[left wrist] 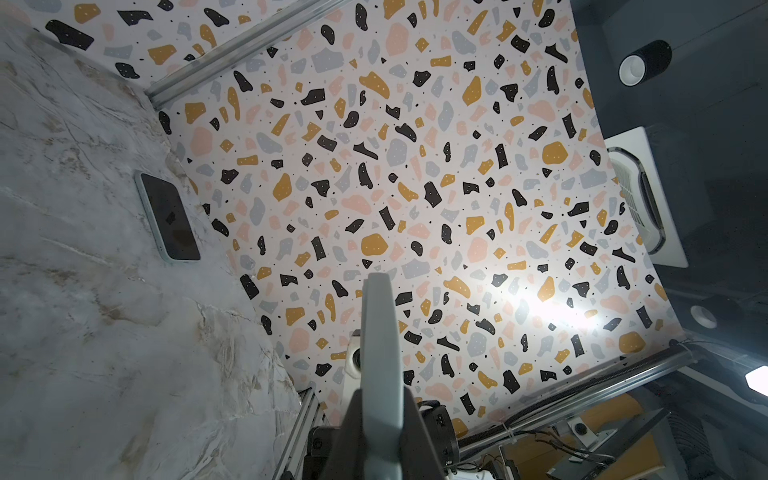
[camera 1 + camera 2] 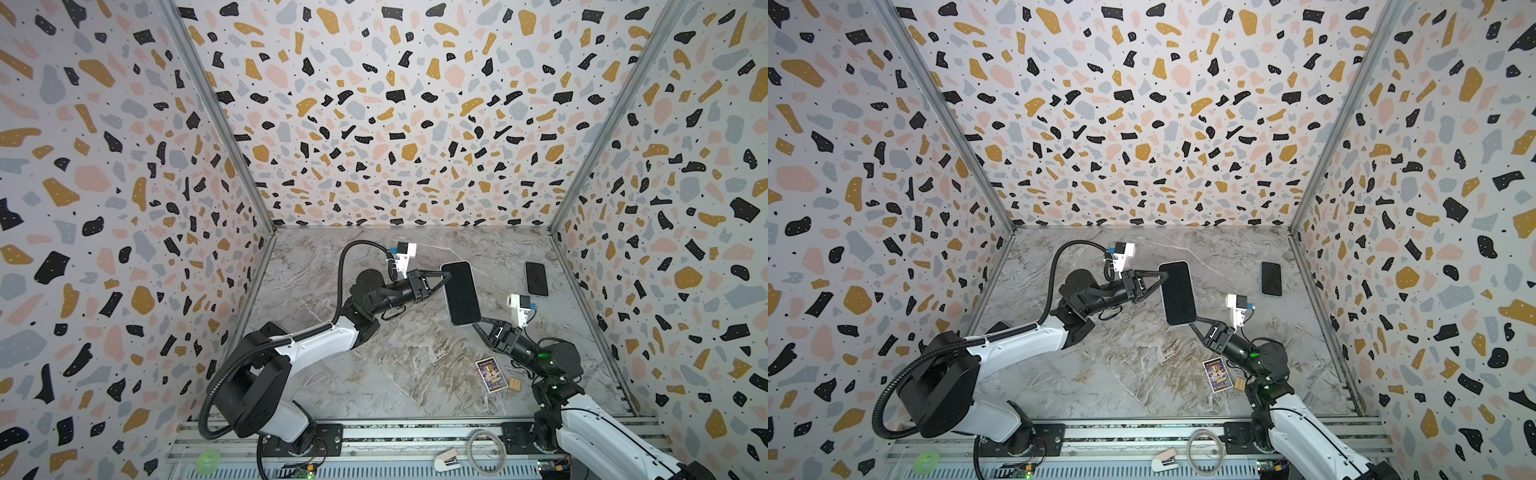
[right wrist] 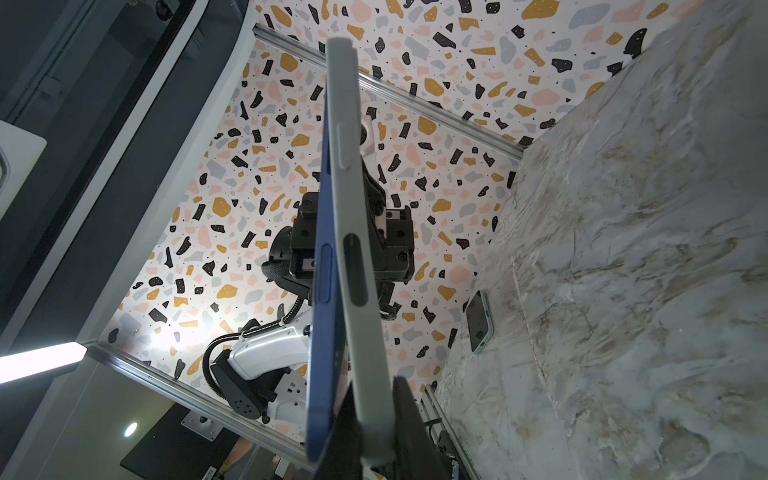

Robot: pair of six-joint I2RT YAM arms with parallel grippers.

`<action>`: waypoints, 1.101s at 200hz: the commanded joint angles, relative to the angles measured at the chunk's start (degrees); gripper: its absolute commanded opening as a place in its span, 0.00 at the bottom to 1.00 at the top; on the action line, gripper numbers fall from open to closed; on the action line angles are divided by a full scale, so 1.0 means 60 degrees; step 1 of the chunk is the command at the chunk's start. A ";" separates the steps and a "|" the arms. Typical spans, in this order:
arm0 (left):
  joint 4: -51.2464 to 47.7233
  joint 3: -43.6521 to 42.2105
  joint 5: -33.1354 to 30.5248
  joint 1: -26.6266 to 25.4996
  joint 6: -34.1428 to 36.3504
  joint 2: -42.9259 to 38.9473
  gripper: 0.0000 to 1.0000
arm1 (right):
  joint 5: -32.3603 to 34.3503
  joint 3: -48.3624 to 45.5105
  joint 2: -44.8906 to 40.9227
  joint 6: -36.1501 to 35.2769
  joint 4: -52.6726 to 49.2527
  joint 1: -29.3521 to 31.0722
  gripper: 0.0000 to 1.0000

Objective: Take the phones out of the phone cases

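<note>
Grey case (image 3: 368,353): your left gripper (image 2: 448,275) and right gripper (image 2: 477,323) each clamp an edge, above the table (image 2: 374,374). Blue phone (image 3: 326,353) gapes from it along one side.

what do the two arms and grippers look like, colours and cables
The left arm and right arm have white shells and black joints. A black ribbed cable hose loops along the left one. The left gripper and right gripper are black, hollow triangular frames. Each wrist carries a white camera with a blue connector; green lights glow on the right arm's joints.
</note>
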 commanded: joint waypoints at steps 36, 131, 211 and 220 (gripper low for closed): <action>0.0830 -0.0111 -0.0175 -0.0188 -0.0145 0.0374 0.20 | 0.0249 0.0018 -0.0355 0.0110 0.0131 -0.0017 0.00; 0.0538 -0.0179 -0.0329 -0.0275 0.0163 0.0478 0.63 | 0.0399 -0.0058 -0.0466 0.0263 0.0188 -0.0018 0.00; -0.3105 0.0223 -0.1686 -0.0275 0.3337 -0.0792 0.88 | 0.0421 -0.0116 -0.0590 0.0344 0.0159 -0.0039 0.00; -0.3345 0.0263 -0.1838 -0.0275 0.3574 -0.0920 0.90 | 0.0414 -0.0119 -0.0584 0.0358 0.0173 -0.0035 0.00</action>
